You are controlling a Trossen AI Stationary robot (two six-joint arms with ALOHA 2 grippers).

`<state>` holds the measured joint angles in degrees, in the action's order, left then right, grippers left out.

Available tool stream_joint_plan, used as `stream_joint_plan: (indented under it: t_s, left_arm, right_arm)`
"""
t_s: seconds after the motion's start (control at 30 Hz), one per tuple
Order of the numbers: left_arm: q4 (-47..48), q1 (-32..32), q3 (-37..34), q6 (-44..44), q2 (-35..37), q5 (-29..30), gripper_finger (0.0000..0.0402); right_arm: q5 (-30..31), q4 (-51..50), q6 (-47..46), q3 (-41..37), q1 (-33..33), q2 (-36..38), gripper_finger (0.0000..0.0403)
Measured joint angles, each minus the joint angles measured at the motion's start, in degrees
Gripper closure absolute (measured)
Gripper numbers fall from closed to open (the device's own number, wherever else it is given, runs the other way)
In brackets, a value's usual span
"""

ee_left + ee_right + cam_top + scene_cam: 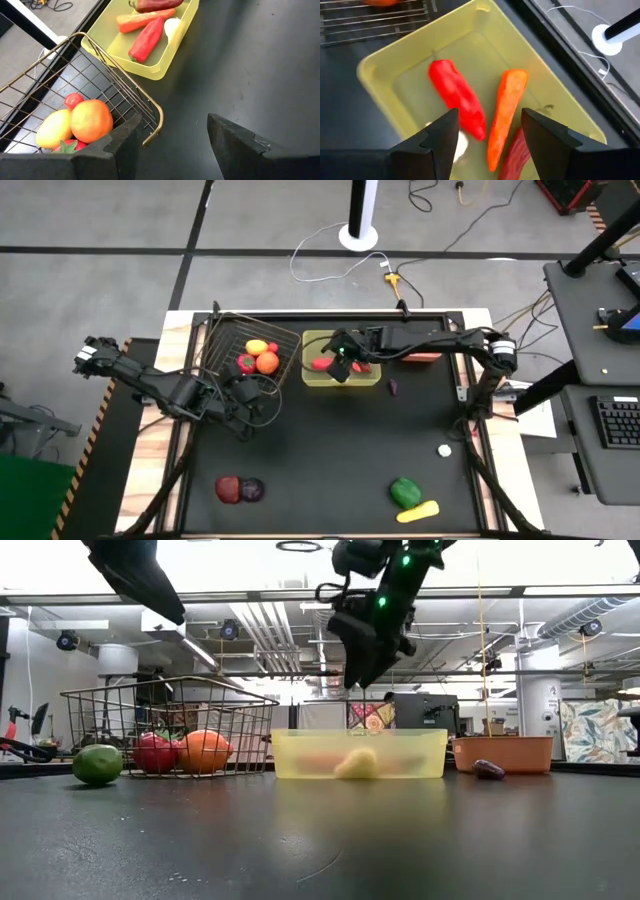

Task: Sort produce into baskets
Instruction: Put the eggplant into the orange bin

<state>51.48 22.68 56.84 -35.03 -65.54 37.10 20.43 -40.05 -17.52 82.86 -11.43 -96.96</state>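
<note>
Carrot [506,112] lies orange, tapered, in yellow tray [390,65].

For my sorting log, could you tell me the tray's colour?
Translucent yellow-green tray, clearest in the right wrist view.

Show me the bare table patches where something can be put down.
Widest: the mat's middle, bordered by the yellow tray above, the beet pair and green pepper below. Crowded: the wire basket corner, where the left gripper sits; the right gripper hangs over the tray.
</note>
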Motion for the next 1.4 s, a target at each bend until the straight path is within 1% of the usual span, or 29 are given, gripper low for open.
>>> stream_joint_plan:
  t_s: [0.1, 0.27, 0.53, 0.67, 1.0, 1.23, 1.4]
  left_arm:
    - [0.0, 0.0, 0.0, 0.0, 0.0, 0.0, 0.02]
    - [0.0, 0.0, 0.0, 0.0, 0.0, 0.0, 0.02]
    - [-0.2, 0.0, 0.0, 0.0, 0.0, 0.0, 0.02]
    - [-0.2, 0.0, 0.0, 0.0, 0.0, 0.0, 0.02]
    - [-0.1, 0.0, -0.3, 0.0, 0.0, 0.0, 0.02]
    - [-0.1, 0.0, -1.2, 0.0, 0.0, 0.0, 0.02]
    - [-0.1, 0.0, -1.2, 0.0, 0.0, 0.0, 0.02]
  right_arm:
    - [-2.3, -2.2, -2.7, 0.0, 1.6, 2.0, 0.0197]
    - [-8.7, -8.4, -9.0, 0.1, 4.3, 5.5, 0.0197]
    - [-10.0, -23.6, -18.3, -0.3, 9.7, 7.4, 0.0197]
    - [-10.0, -27.6, -22.1, -2.0, 10.9, 7.4, 0.0197]
    - [-10.4, -28.0, -25.4, -11.1, 10.9, 7.7, 0.0197]
    - [-10.4, -24.9, -25.5, -16.9, 10.0, 7.8, 0.0196]
    - [-10.4, -21.6, -24.8, -21.3, 7.7, 7.9, 0.0176]
